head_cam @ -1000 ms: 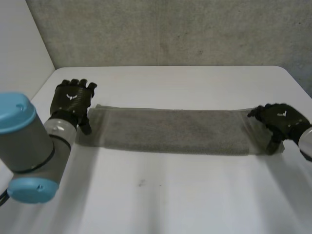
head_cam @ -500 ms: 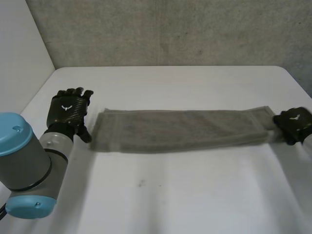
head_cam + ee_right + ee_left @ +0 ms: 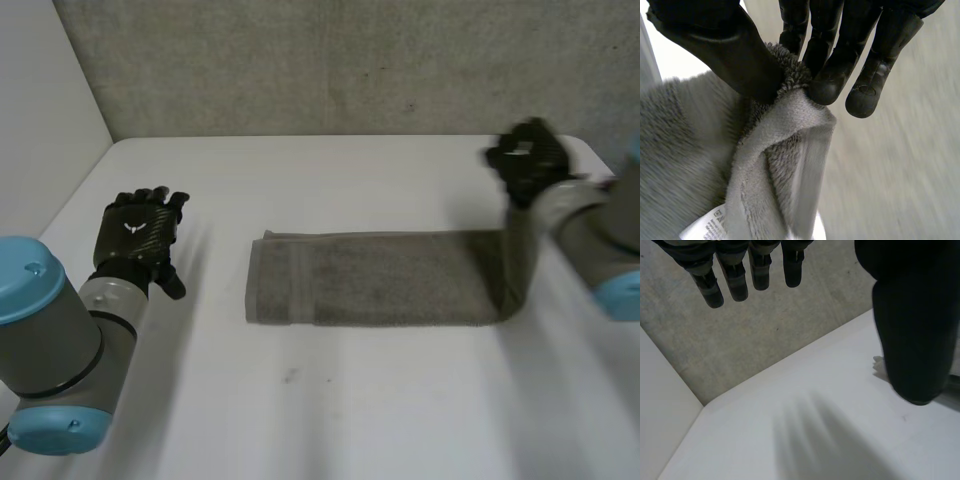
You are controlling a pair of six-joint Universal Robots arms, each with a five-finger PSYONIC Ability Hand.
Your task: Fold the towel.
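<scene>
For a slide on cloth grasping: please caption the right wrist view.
The right robot hand pinches a bunched end of the grey towel between thumb and fingers.

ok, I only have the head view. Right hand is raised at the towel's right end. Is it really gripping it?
Observer: Yes. In the right wrist view the right hand pinches a bunched end of the towel between thumb and fingers.
Operator: Which corner?
Observer: Cannot tell, but a white care label sits on the towel a little beyond the pinch.
Operator: Left hand?
Observer: In the left wrist view the left hand has straight fingers and holds nothing, over bare table.
</scene>
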